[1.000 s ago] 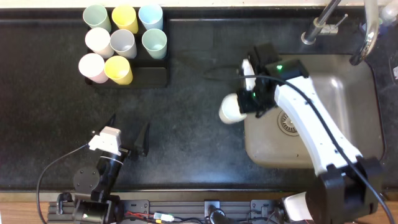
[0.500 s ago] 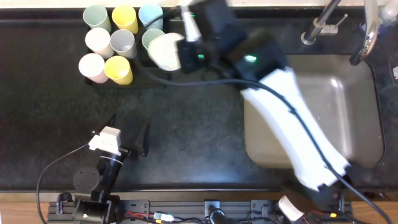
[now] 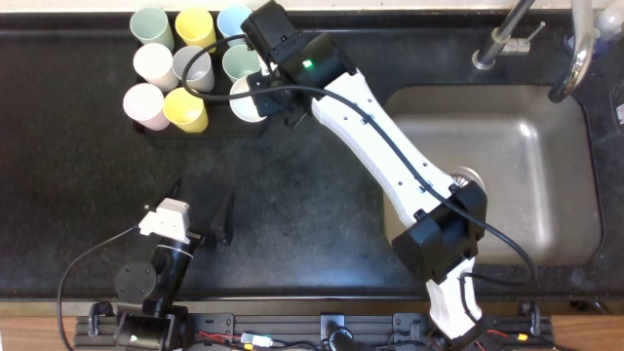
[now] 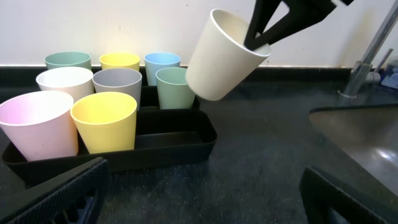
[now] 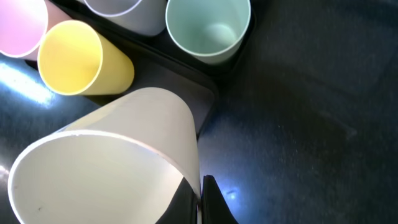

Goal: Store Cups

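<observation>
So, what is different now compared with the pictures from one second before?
The right claw, shut on the cream cup, carried it from the edge of the sink leftward across the counter. The cup now hangs tilted above the free corner of the black tray. It was not let go. The left claw stayed open in place, and the eight cups in the tray did not move.

Held cup (image 4: 224, 59): no legible print.
Tray cups (image 4: 104, 121): no legible print.
Tray (image 4: 168, 152): no legible label.
Worktop (image 3: 292, 224): no text, number or sign.
</observation>
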